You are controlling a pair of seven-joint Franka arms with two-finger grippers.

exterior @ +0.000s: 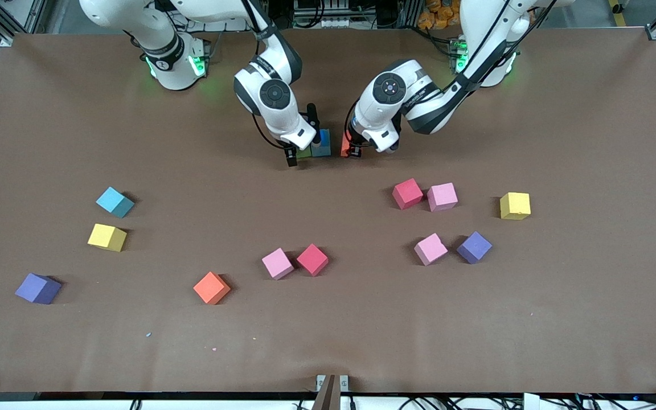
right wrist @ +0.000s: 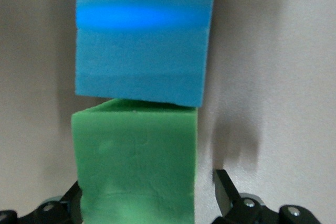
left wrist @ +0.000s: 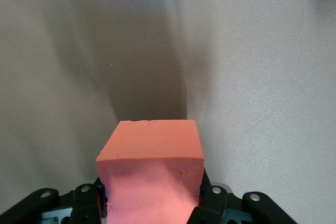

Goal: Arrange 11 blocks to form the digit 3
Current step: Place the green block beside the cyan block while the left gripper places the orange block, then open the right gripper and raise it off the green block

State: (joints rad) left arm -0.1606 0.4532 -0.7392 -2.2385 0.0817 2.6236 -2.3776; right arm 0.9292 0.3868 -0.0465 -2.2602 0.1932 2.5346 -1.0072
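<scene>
A green block (exterior: 304, 152) and a blue block (exterior: 321, 145) stand touching on the table's middle, near the robots. My right gripper (exterior: 303, 149) is open around the green block (right wrist: 134, 156), with a gap at one finger (right wrist: 223, 182). The blue block (right wrist: 144, 35) lies just past it. My left gripper (exterior: 352, 149) is shut on an orange block (exterior: 344, 147), low beside the blue one with a small gap. In the left wrist view the orange block (left wrist: 152, 145) fills the left gripper (left wrist: 152, 200). The digit 3 is not in view as a figure.
Loose blocks lie nearer the front camera: blue (exterior: 114, 202), yellow (exterior: 107, 237), purple (exterior: 38, 288), orange (exterior: 212, 287), pink (exterior: 277, 263), red (exterior: 312, 259), red (exterior: 407, 193), pink (exterior: 442, 197), yellow (exterior: 515, 205), pink (exterior: 430, 249), purple (exterior: 474, 247).
</scene>
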